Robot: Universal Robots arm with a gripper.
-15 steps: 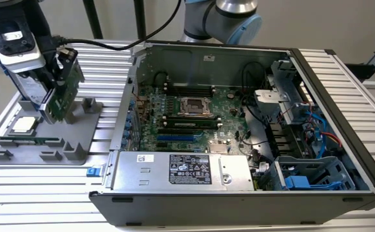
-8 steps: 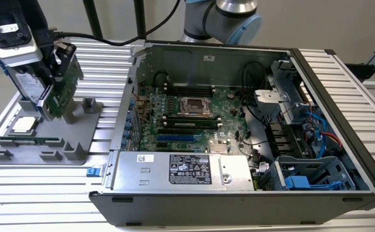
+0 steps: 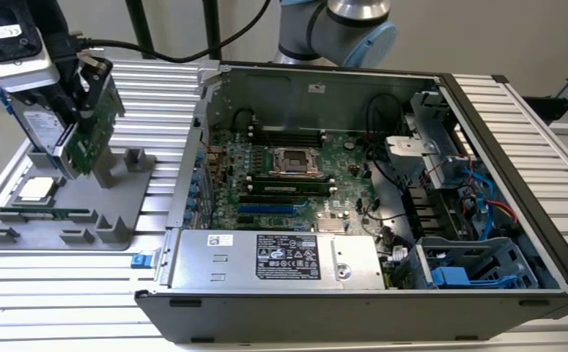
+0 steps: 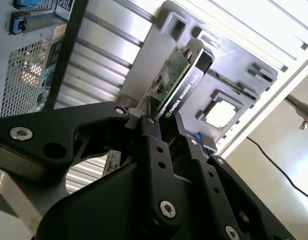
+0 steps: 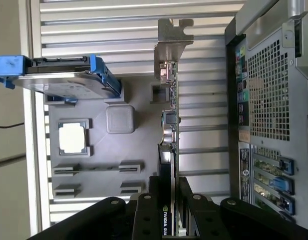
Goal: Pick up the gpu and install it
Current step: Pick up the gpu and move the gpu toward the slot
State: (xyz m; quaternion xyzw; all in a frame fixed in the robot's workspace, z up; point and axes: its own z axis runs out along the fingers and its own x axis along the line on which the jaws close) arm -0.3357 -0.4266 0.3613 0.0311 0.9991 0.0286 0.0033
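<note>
The gpu (image 3: 92, 128), a thin green card, stands upright over the grey fixture tray (image 3: 117, 213) at the exterior view's left. My gripper (image 3: 80, 73) is shut on its upper edge. In the second wrist view the two black fingers (image 4: 153, 135) clamp the card (image 4: 181, 80), green board on one side and black cooler on the other. The first wrist view shows the gpu (image 5: 169, 125) edge-on with its silver bracket (image 5: 172, 40) at the far end and the gripper (image 5: 168, 190) pinching it. Whether the card's lower edge is free of the tray's slot I cannot tell.
A grey hard drive with blue rails (image 3: 37, 125) stands in the tray beside the card, and a square silver CPU chip (image 3: 34, 188) lies near it. The open computer case (image 3: 518, 147) lies to the exterior view's right, with its motherboard (image 3: 294, 176) and blue slots (image 3: 264, 209) exposed.
</note>
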